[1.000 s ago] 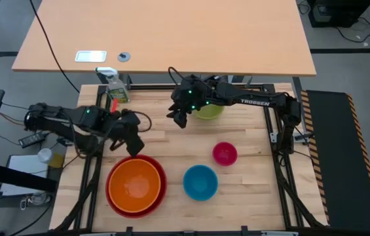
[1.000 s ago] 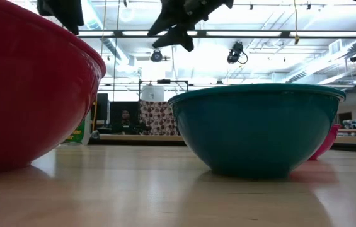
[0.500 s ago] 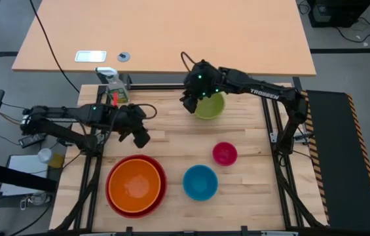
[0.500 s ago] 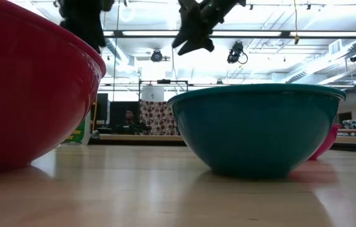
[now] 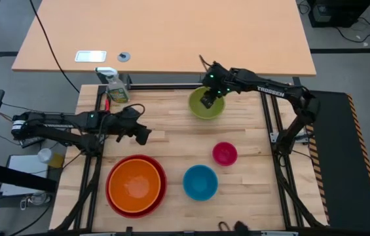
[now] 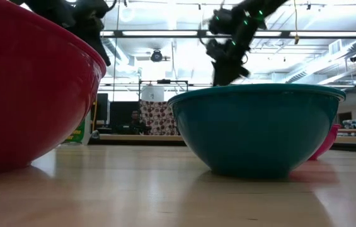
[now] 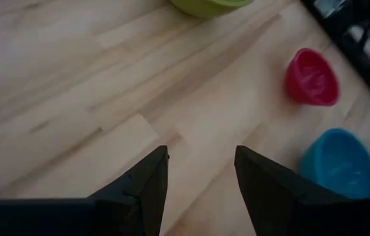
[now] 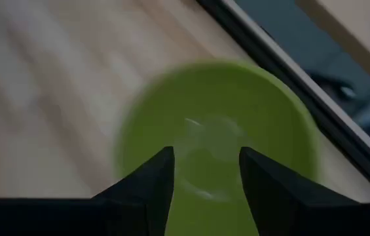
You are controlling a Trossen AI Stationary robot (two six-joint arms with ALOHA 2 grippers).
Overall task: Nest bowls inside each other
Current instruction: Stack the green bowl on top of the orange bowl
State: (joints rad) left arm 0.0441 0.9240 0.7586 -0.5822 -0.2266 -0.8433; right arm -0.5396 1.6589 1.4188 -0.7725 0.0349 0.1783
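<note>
Right end effector (image 5: 208, 101), fingers apart and empty, hangs over the smooth round lime green bowl (image 5: 205, 105) at the far edge of the pale wood-plank surface (image 5: 171, 151); "TROSSEN" reads on its arm. Left end effector (image 5: 143, 135) hovers, fingers apart, above bare planks.

A: Light is even and bright on the table (image 5: 185, 141) from overhead; shadows beneath the arms are soft and faint.

B: Source shows in the low view: long ceiling strip lights (image 6: 165, 33), far in the room, bright enough to bleach the ceiling around them.

A: Glare?

B: A pale sheen on the orange bowl (image 5: 133, 185). Near the low camera, the red bowl (image 6: 29, 88) and the wood in front go soft.

A: Wrist views?

B: Right wrist is heavily smeared; the lime green bowl (image 8: 217, 137) has no crisp rim. Left wrist is milder, the blue bowl (image 7: 340, 164) slightly fuzzy.
</note>
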